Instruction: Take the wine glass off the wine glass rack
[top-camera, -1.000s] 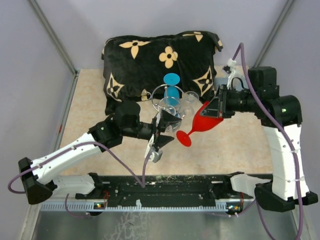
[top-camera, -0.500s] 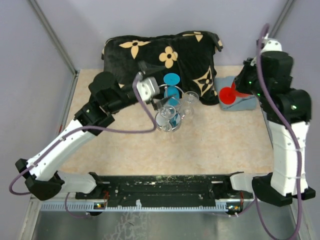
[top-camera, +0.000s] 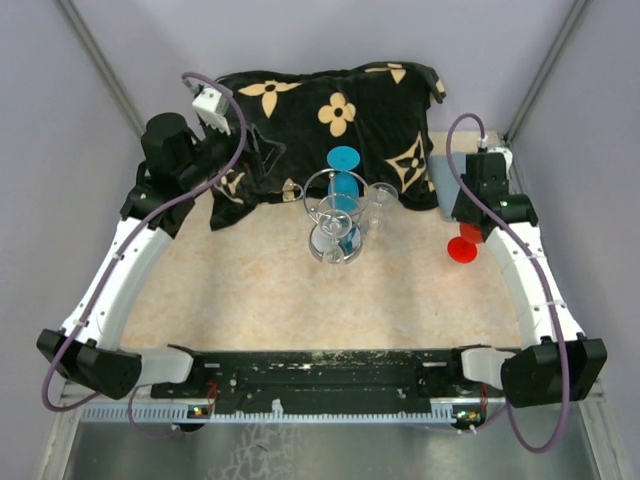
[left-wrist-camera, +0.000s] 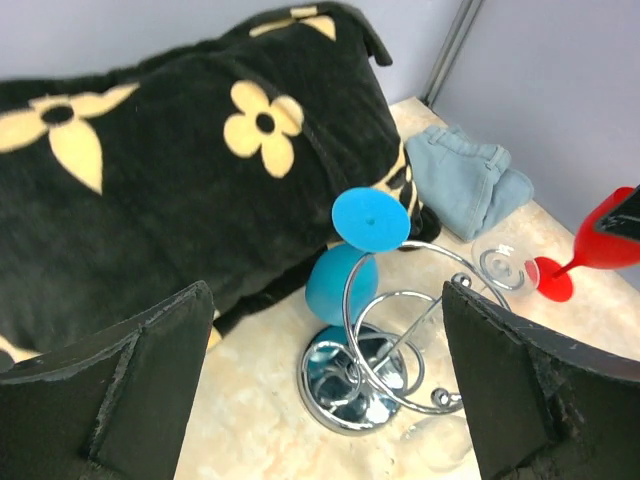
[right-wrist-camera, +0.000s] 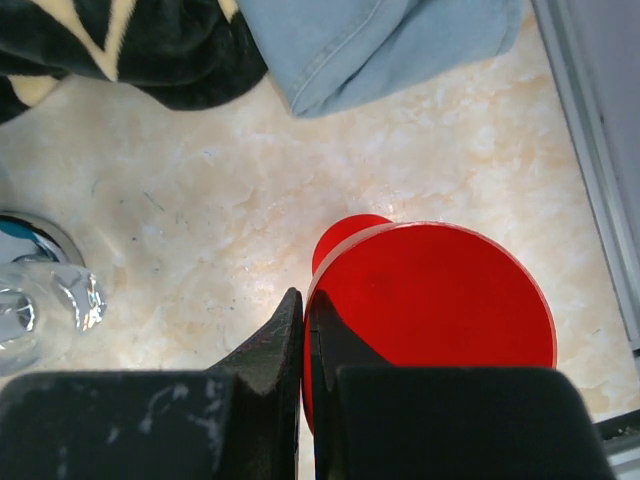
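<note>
The silver wire wine glass rack stands mid-table; its round base also shows in the left wrist view. A blue wine glass hangs upside down on it, and it also shows in the left wrist view. Clear glasses hang beside it. My right gripper is off to the right of the rack. In the right wrist view it is shut on the rim of a red wine glass. The glass tilts with its foot down at the table. My left gripper is open and empty, back left of the rack.
A black pillow with tan flowers lies along the back, right behind the rack. A folded blue cloth lies at the back right, close to the red glass. Grey walls close in the left, back and right sides.
My right gripper carried the red wine glass from beside the rack to the right side and lowered it. My left arm drew back from the rack to the back left, its gripper open.
</note>
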